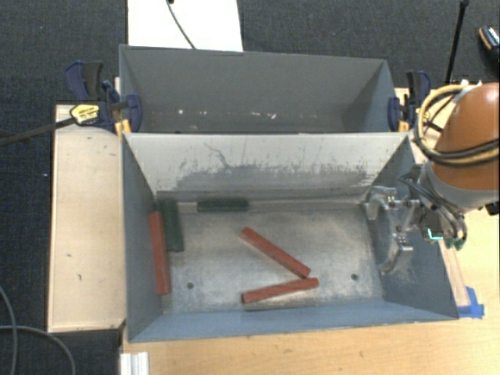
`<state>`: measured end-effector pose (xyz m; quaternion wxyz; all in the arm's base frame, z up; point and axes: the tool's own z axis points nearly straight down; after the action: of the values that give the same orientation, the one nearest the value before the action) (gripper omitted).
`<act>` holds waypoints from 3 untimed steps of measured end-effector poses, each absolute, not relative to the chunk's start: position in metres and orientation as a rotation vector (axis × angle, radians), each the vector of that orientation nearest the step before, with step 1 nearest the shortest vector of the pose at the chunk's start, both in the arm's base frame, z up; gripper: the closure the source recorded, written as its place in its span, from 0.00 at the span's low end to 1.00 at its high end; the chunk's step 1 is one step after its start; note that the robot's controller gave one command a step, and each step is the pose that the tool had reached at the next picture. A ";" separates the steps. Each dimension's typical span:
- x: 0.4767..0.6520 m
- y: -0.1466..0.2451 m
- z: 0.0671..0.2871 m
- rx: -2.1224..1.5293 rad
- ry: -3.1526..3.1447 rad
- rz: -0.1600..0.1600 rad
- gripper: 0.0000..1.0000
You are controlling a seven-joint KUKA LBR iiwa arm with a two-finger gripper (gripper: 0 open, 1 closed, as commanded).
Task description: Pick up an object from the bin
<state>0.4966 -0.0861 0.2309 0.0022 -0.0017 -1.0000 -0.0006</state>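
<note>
Your gripper (393,258) hangs low at the right side of the bin (258,162), over bare floor beside the right wall; you cannot tell whether it is apart or together. Nearest, to its left, the slanted red bar (273,252) and the near red bar (280,291) meet at their right ends. Well apart at the left wall lie a third red bar (159,252) and a green bar (172,225), side by side; a second green bar (223,205) lies along the far wall.

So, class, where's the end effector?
In the camera view, the end effector is inside the bin, by its right wall; nearest are two red sticks mid-floor.
</note>
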 end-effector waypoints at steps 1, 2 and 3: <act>0.497 -0.021 0.122 0.102 -3.134 -0.005 0.00; 0.504 0.045 0.068 0.168 -3.135 -0.006 0.00; 0.507 0.041 0.073 0.167 -3.143 -0.002 1.00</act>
<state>0.5070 0.0413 0.0729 -0.0029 0.0531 -0.9986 -0.0006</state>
